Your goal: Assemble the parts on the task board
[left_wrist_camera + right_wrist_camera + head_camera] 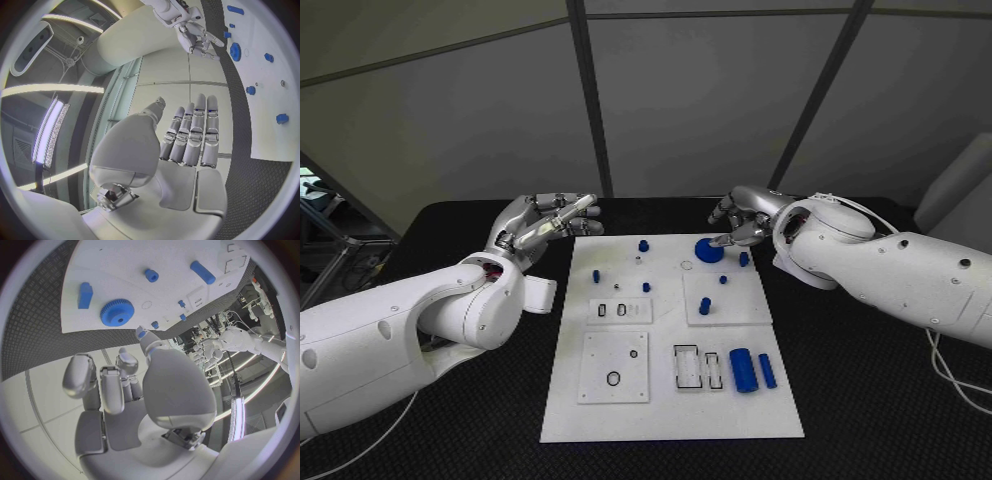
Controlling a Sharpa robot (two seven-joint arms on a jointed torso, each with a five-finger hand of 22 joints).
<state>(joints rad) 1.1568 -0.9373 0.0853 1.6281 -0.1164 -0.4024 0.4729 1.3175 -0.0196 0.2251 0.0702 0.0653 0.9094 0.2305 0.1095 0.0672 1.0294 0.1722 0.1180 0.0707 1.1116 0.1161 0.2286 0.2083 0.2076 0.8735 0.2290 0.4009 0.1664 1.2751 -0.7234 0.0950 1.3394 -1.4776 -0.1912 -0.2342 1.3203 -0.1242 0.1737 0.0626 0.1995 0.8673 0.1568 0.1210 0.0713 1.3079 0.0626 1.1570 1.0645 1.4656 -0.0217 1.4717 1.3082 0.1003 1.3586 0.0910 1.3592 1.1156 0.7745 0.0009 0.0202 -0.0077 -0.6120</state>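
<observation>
The white task board (668,410) lies in the middle of the black table. A blue gear (711,251) sits near its far edge, and it also shows as the blue gear (117,312) and the gear (235,51). Small blue pegs (645,245) stand around it, and two blue cylinders (743,369) lie at the near right. My right hand (744,218) hovers just behind the gear with loosely curled fingers (119,385), holding nothing. My left hand (545,222) is raised off the board's far left corner, with straight fingers (190,132) and nothing in it.
Raised white sub-plates (615,367) sit on the board, with black rings (613,379) and black rectangular frames (687,366). A blue block (744,259) stands right of the gear. A cable (942,370) trails on the table at the right.
</observation>
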